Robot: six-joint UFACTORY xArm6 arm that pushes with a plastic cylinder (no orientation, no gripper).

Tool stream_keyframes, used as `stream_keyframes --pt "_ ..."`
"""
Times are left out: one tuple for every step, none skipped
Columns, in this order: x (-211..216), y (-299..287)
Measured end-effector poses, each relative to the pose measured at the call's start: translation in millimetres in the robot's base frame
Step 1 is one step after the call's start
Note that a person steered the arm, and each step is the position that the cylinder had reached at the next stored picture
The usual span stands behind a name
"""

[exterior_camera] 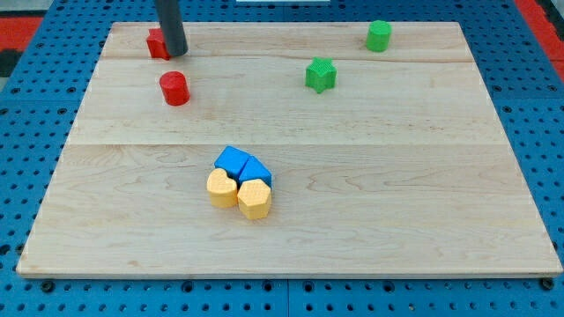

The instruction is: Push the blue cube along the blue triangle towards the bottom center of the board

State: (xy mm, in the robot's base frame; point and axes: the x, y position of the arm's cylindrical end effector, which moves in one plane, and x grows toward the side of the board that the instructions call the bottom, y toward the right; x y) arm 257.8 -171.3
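The blue cube (232,161) and the blue triangle (256,171) lie touching each other near the middle of the wooden board (397,202), the cube on the view's left. Two yellow blocks sit right below them: a heart-like one (222,187) and a hexagonal one (255,199). My tip (176,53) is at the view's top left, far from the blue blocks, right beside a red block (158,43) that the rod partly hides.
A red cylinder (174,88) stands below my tip. A green star-shaped block (321,74) sits at the top middle and a green cylinder-like block (379,35) at the top right. A blue pegboard surrounds the board.
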Motion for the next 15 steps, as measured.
stream_keyframes --pt "0 -4" --pt "0 -4" --pt "0 37" --pt "14 104" --pt "51 126" --pt "91 162" --pt "124 175" --pt "154 175" --pt "184 154" --pt "186 118" --pt "187 76" --pt "193 72" --pt "212 92" --pt "219 117" --pt "223 161"
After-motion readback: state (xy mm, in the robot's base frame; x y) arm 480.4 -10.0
